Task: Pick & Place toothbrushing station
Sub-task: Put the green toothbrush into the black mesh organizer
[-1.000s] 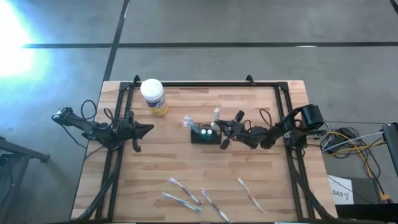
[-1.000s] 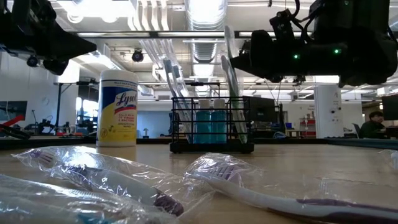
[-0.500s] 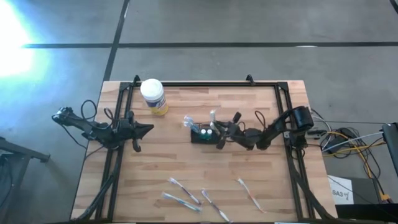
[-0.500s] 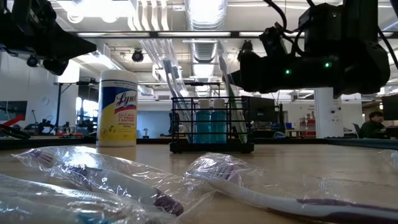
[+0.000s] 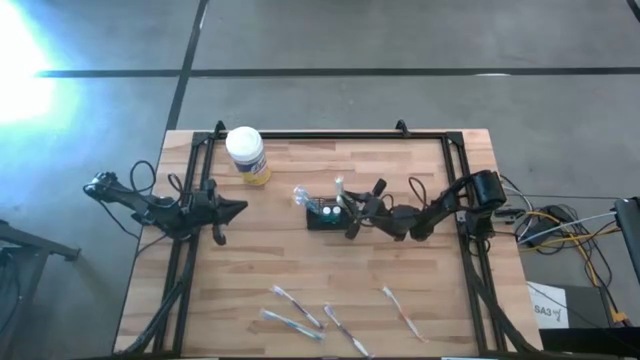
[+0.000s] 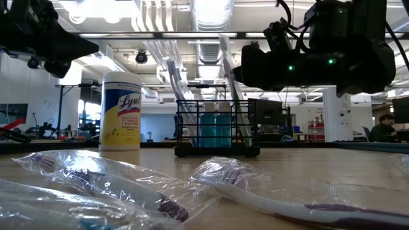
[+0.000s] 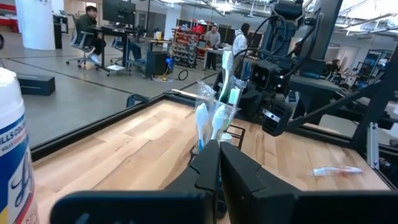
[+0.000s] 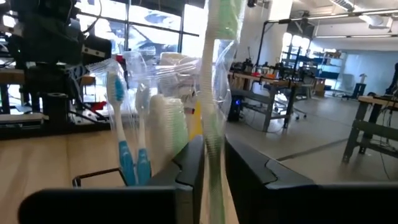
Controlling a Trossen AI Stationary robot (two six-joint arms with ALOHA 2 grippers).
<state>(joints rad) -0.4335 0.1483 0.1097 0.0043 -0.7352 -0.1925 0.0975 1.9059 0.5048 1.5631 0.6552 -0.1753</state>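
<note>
The right gripper (image 5: 347, 213), fingers loosening around a wrapped toothbrush (image 8: 214, 93), lowers it into the holder (image 5: 327, 217); next comes releasing it upright.

overhead view straight down, low view table-level, both showing toothbrushing station (image 5: 329, 215)

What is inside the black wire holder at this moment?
The black wire holder contains wrapped toothbrushes standing upright and two blue bottles. The right gripper is opening around a wrapped green toothbrush reaching into it; its lower end is hidden.
</note>
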